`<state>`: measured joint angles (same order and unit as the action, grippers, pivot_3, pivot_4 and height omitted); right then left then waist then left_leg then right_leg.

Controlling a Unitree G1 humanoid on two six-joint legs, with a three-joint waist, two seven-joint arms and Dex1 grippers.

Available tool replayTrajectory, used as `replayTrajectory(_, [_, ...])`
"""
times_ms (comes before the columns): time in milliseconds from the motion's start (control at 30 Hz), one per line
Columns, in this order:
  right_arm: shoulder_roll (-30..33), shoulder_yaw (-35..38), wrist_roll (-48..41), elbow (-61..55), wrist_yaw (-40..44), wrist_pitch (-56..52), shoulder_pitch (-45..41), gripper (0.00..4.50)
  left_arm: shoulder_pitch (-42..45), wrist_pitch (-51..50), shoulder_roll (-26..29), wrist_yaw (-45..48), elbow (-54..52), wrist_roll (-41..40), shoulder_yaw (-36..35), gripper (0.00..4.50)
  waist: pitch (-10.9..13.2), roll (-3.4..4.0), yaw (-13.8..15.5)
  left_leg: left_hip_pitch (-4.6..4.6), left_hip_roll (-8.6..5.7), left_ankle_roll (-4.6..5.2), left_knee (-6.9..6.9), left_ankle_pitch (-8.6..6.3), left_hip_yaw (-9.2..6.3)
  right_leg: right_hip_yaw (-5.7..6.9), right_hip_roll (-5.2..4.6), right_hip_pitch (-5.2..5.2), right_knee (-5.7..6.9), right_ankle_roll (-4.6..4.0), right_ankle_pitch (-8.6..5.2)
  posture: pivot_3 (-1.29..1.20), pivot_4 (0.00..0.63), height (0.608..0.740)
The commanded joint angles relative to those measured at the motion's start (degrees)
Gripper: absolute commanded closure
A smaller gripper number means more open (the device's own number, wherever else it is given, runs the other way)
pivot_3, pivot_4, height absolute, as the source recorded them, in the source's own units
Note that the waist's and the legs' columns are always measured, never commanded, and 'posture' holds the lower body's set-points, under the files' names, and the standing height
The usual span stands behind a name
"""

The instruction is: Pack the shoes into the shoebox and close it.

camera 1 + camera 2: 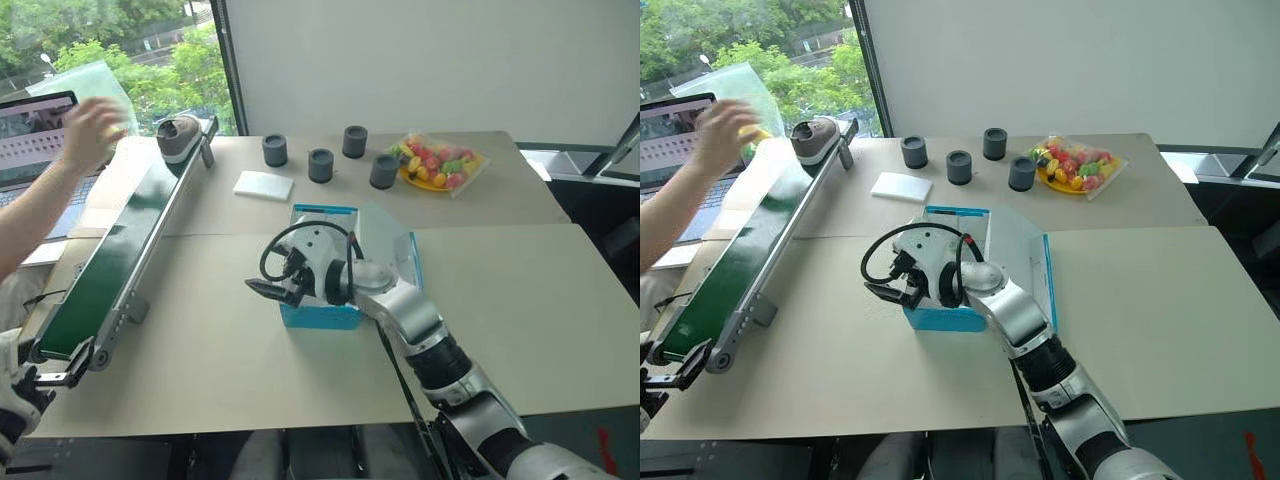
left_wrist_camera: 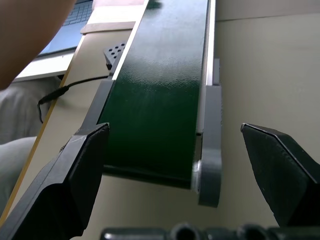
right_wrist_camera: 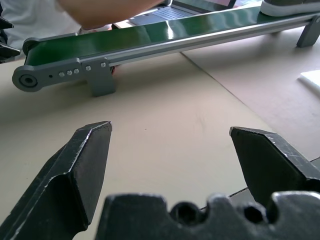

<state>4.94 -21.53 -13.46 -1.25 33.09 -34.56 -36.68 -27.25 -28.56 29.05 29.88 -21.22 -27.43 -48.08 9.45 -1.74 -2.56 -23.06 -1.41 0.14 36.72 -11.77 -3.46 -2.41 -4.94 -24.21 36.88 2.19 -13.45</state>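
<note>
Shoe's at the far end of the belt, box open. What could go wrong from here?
1. The shoe sits beside a person's hand; reaching there risks contact.
2. The right gripper hangs open in front of the shoebox and its arm lies over the box, so it could block packing.
3. The left gripper, open at the conveyor end, may miss the shoe.

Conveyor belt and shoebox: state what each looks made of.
Conveyor belt: dark green, faintly textured sheet with a soft sheen, likely rubber or PVC, on grey metal-looking side rails. Shoebox: bright blue matte walls with thin edges, probably cardboard.
</note>
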Motion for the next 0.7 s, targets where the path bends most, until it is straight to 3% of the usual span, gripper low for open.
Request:
replayTrajectory(33, [-0.1,1.2,-0.2,-1.7,-0.1,0.1,0.4,0.03,0.1,2.0,0.1,0.1,-0.2,-1.1,-1.4,0.00,0.0,0.00,0.1,0.01,0.00,0.00,0.00,0.00,0.00,0.00,0.00,0.02,-0.01,0.00,0.00,0.00,0.150,0.736])
replayTrajectory(433, [1.8,0.6,3.4,-1.4,-1.2,1.5,2.0,0.03,6.1,0.5,2.7,-0.3,3.9,-4.0,-0.8,0.00,0.0,-0.02,0.1,0.09,0.09,-0.03,0.00,-0.02,0.01,-0.01,0.09,0.04,-0.01,-0.07,0.04,0.00,0.150,0.736])
replayTrajectory(700, [1.5,2.1,3.8,-2.2,-2.4,1.0,2.2,0.03,10.0,0.6,3.6,-0.9,7.8,-2.7,3.3,0.00,0.0,-0.02,0.1,0.10,0.18,-0.08,0.00,-0.05,0.05,-0.02,0.18,0.03,-0.02,-0.10,0.06,0.00,0.150,0.736])
